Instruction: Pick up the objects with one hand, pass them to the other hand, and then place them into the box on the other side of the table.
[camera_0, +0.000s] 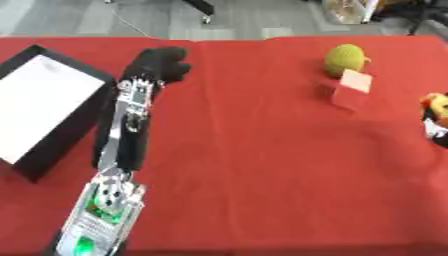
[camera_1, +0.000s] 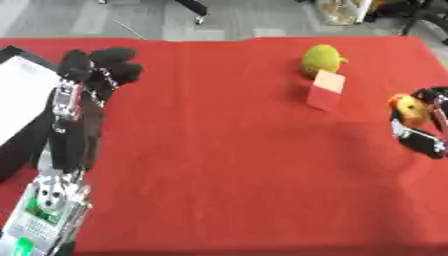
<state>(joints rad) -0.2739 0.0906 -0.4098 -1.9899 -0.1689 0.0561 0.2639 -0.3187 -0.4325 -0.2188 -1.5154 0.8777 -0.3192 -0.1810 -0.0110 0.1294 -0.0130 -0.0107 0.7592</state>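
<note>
- Left robot hand (camera_0: 160, 64) hovers beside the black box (camera_0: 54, 134), fingers curled, empty
- Right robot hand (camera_1: 426, 131) grips an orange-yellow object (camera_1: 408, 110) at the tabletop's (camera_0: 262, 150) right edge
</note>
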